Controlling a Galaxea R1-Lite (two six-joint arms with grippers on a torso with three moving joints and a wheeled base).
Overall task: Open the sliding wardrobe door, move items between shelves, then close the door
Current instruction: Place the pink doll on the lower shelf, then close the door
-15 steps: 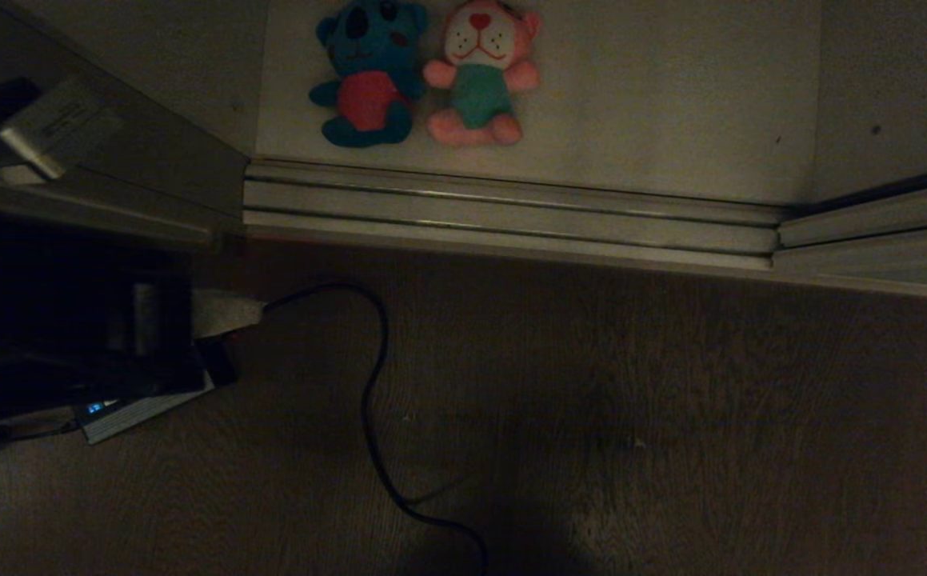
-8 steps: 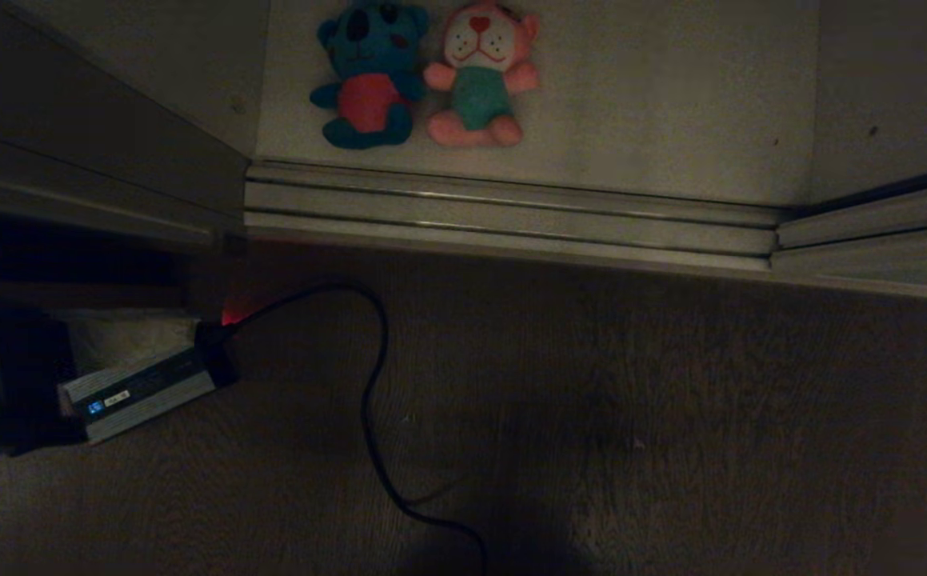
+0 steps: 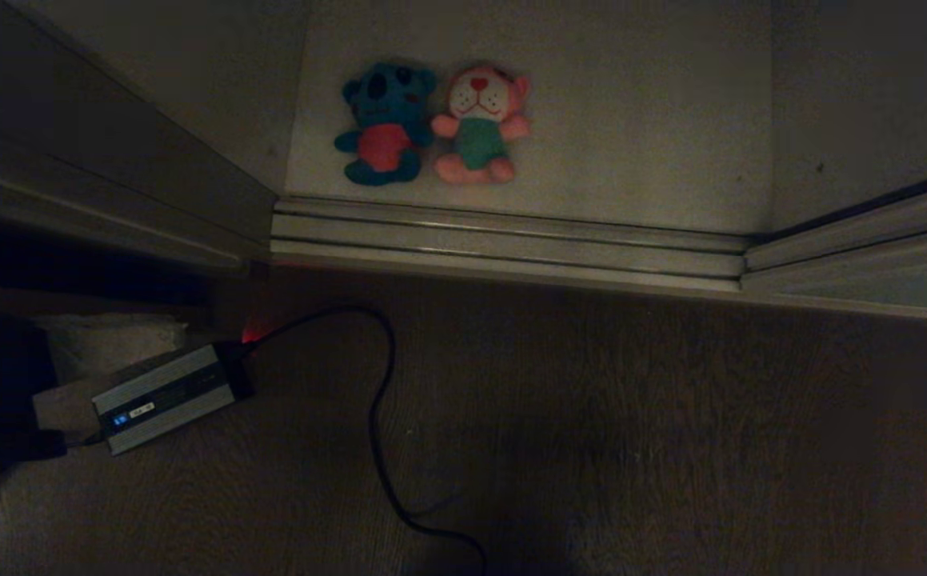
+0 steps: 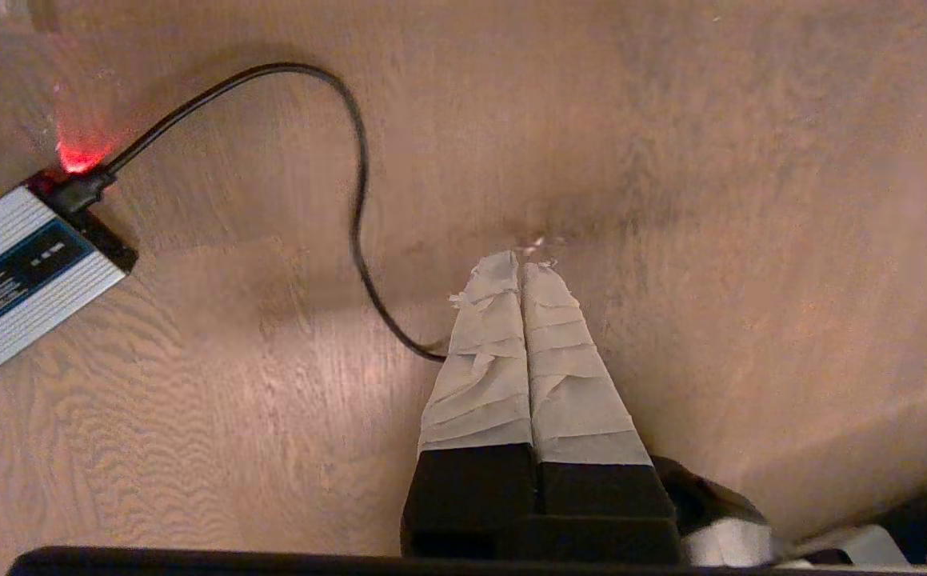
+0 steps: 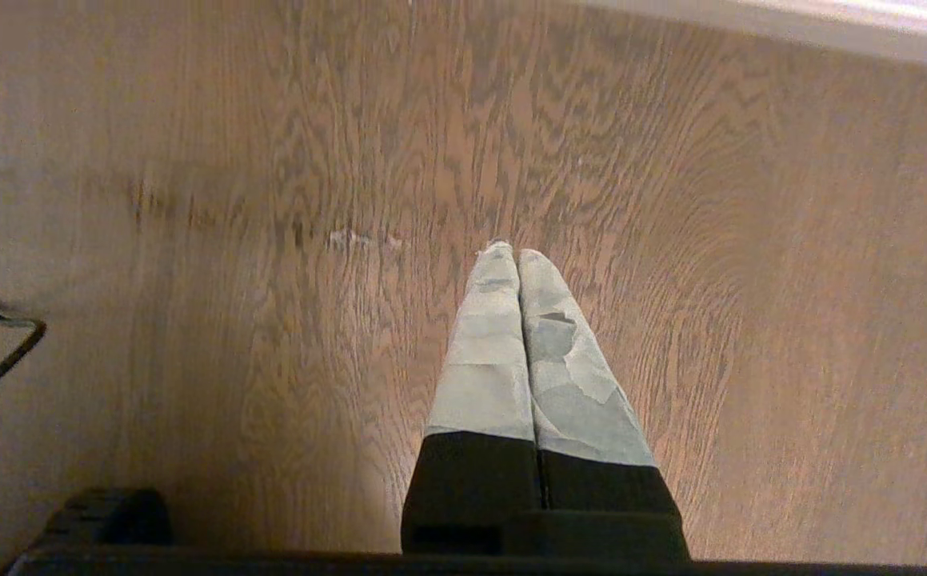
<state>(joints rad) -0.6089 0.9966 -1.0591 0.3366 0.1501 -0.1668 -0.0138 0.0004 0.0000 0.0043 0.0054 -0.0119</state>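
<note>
Left of centre at the frame's top, the teal-blue plush (image 3: 384,124) and, touching it, the pink plush (image 3: 480,126) sit on the bottom shelf (image 3: 631,144) behind the door track (image 3: 511,244). The next reach should probably clear that track first. The left gripper (image 4: 521,268) and right gripper (image 5: 509,254), both pressed shut and empty, point at floor (image 3: 631,416), well apart from the toys.

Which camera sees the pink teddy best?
The head view: the pink teddy sits in full sight on the wardrobe shelf, touching the blue teddy. Both wrist views show wooden floor and each shut hand, no teddy at all.
</note>
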